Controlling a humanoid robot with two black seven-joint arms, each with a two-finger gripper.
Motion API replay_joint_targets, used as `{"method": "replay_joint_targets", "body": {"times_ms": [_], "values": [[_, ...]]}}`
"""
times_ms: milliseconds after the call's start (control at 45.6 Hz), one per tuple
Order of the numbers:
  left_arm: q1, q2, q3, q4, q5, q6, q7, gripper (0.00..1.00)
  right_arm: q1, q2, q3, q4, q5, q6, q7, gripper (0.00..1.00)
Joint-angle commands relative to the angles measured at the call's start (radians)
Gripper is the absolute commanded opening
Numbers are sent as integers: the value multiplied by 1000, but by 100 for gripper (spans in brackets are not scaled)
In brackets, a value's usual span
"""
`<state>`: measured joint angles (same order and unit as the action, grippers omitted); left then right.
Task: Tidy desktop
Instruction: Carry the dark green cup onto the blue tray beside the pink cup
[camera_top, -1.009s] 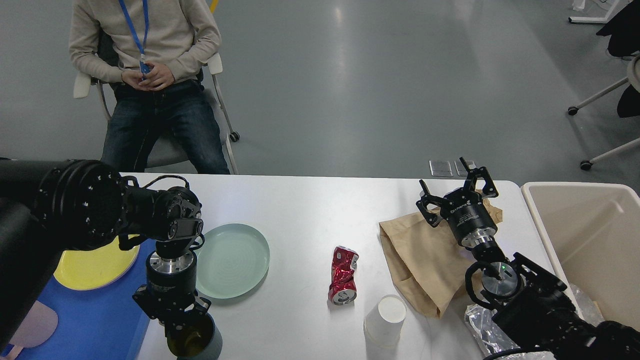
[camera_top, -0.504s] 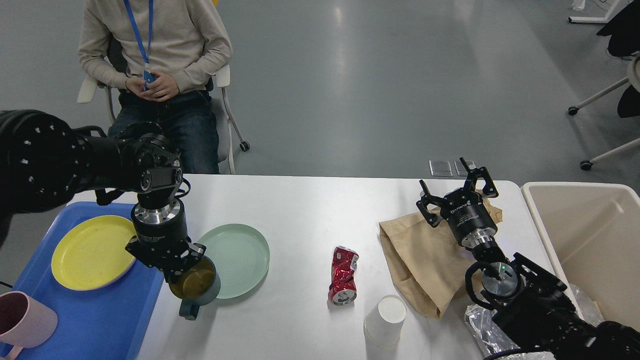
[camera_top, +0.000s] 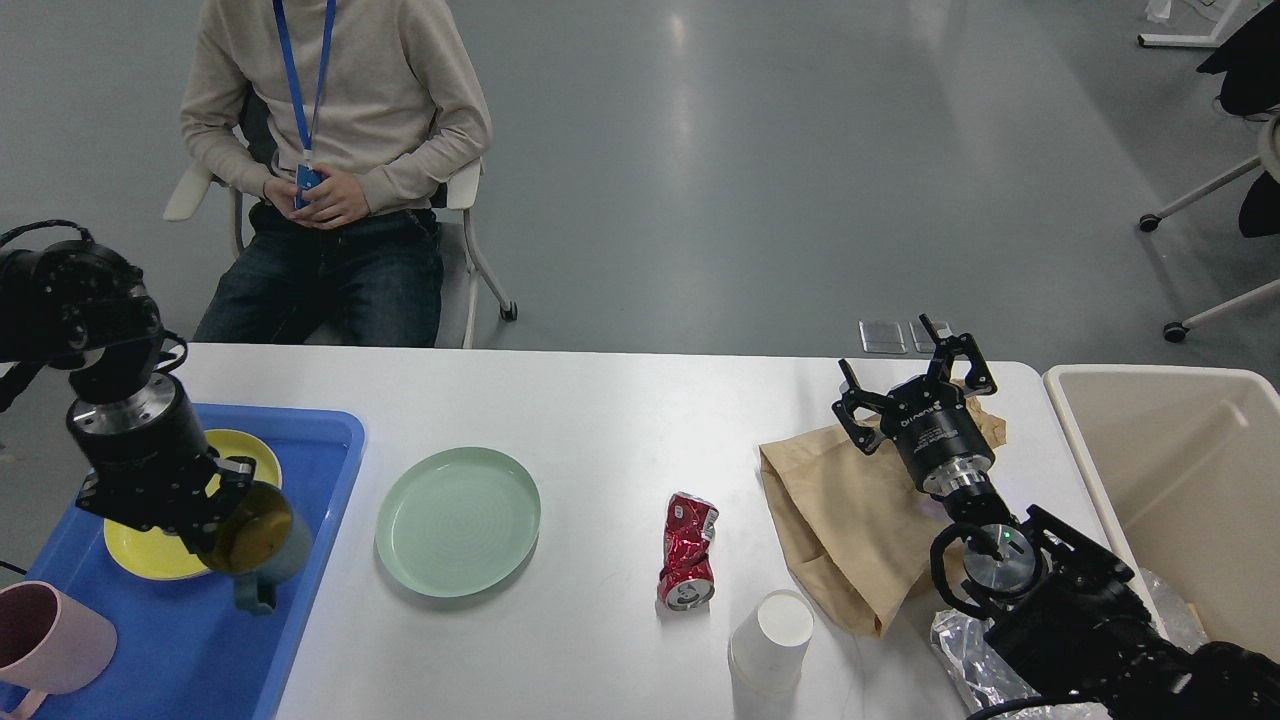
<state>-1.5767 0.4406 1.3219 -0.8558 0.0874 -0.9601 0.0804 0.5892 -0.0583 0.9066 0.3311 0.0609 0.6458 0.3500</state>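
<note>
The white desktop (camera_top: 600, 420) holds a pale green plate (camera_top: 458, 521), a crushed red can (camera_top: 688, 550), a white paper cup (camera_top: 772, 638) and a brown paper bag (camera_top: 850, 515). My left gripper (camera_top: 205, 528) is shut on a grey-blue mug (camera_top: 258, 545) with a dark olive inside, and holds it tilted above the blue tray (camera_top: 190, 630), beside the yellow plate (camera_top: 160, 550). A pink mug (camera_top: 45, 640) stands on the tray's near left. My right gripper (camera_top: 915, 375) is open and empty above the far end of the paper bag.
A beige bin (camera_top: 1180, 480) stands off the desktop's right edge. Crinkled clear plastic (camera_top: 965, 655) lies by my right arm. A seated person (camera_top: 330, 170) faces the desktop's far left edge. Office chairs stand at the far right.
My left gripper has carried the grey-blue mug leftward from the desktop's front, past the green plate, to over the blue tray. The right arm has not moved.
</note>
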Motion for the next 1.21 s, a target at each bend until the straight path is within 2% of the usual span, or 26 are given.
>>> {"method": "replay_joint_targets", "body": {"times_ms": [0, 285, 592, 680, 1031, 1096, 1184], "values": [[52, 30, 2, 18, 0, 0, -4, 0, 0, 0, 0, 0, 0, 0, 0, 100], [162, 49, -9, 58, 0, 0, -5, 0, 0, 0, 0, 0, -1, 0, 0, 100], [178, 41, -9, 67, 0, 0, -7, 1, -2, 0, 0, 0, 0, 0, 0, 100], [184, 41, -7, 75, 0, 0, -8, 4, 0, 0, 0, 0, 0, 0, 1, 100], [190, 40, -6, 81, 0, 0, -13, 31, 0, 0, 0, 0, 0, 0, 0, 100], [190, 40, -1, 81, 0, 0, -14, 39, 0, 0, 0, 0, 0, 0, 0, 100], [187, 40, 3, 81, 0, 0, -14, 55, 0, 0, 0, 0, 0, 0, 0, 100]]}}
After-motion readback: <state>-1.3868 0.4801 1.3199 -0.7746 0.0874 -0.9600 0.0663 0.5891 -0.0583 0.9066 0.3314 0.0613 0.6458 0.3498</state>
